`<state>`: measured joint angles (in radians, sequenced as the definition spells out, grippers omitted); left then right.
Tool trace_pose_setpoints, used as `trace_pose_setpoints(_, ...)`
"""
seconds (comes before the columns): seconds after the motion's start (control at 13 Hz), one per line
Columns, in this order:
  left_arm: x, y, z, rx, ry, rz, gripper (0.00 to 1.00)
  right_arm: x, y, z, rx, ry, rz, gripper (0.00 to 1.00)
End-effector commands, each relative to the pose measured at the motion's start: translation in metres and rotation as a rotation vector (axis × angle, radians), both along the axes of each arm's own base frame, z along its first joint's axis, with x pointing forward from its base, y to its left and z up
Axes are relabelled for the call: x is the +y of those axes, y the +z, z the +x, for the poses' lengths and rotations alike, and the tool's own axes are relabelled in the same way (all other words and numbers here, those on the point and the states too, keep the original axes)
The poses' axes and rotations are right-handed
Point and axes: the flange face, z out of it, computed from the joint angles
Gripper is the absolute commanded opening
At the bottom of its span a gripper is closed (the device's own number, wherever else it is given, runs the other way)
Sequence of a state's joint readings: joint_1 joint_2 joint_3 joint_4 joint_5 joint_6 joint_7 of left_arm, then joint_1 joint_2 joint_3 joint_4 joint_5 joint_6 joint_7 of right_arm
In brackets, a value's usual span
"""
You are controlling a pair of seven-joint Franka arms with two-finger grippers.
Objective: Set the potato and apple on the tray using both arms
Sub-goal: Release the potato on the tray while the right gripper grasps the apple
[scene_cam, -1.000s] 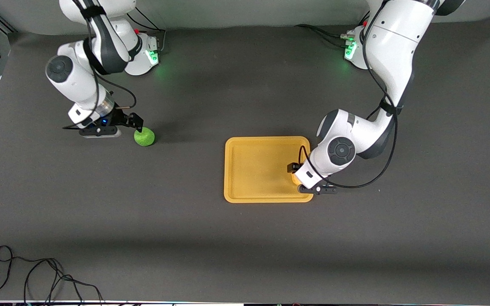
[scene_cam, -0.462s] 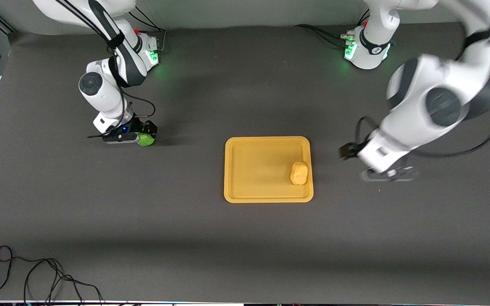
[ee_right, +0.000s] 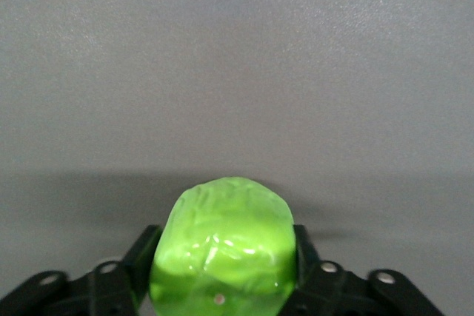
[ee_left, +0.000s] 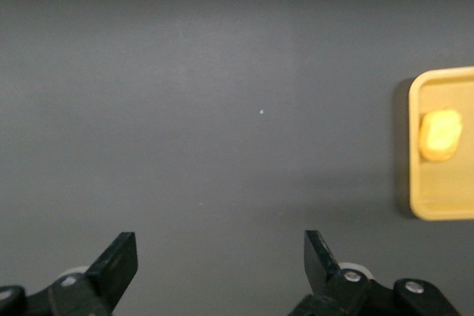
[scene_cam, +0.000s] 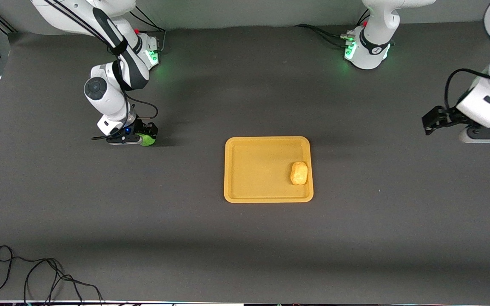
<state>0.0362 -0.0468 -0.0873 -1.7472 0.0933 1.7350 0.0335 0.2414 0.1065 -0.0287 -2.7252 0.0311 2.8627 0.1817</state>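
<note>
Apple: small round bright-green apple (ee_right: 222, 246), upper left of frame, looks light, glossy, maybe slippery; grip across its middle.
Right pincer (scene_cam: 146, 135): clamped on it.
Left pincer (ee_left: 221, 266): wide, empty, waiting.

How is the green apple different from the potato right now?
The apple is bright green and round; the potato is yellow-tan and oblong. The apple sits on the dark table toward the right arm's end, clamped in the right hand; the potato lies free on the tray, with the open left hand well away. Both are small and bumpy.
</note>
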Motion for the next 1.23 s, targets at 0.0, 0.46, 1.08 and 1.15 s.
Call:
trace_pose_setpoints(0.0, 0.04, 0.005, -0.011, 0.009, -0.072, -0.054, 1.0, 0.001, 0.016, 0.008, -0.021, -0.008, 0.008, 0.38)
trace_pose_setpoints(0.46, 0.024, 0.039, -0.007, -0.019, -0.031, -0.101, 1.0, 0.017, 0.207, 0.082, 0.09, 0.004, 0.012, 0.38)
trace_pose_setpoints(1.08, 0.027, 0.017, -0.001, 0.04, -0.026, -0.088, 1.0, 0.098, 0.326, 0.197, 0.032, 0.001, 0.024, 0.38)
trace_pose_setpoints(1.15, 0.026, 0.017, 0.0, 0.04, -0.028, -0.088, 1.0, 0.129, 0.325, 0.212, 0.02, -0.007, 0.027, 0.38)
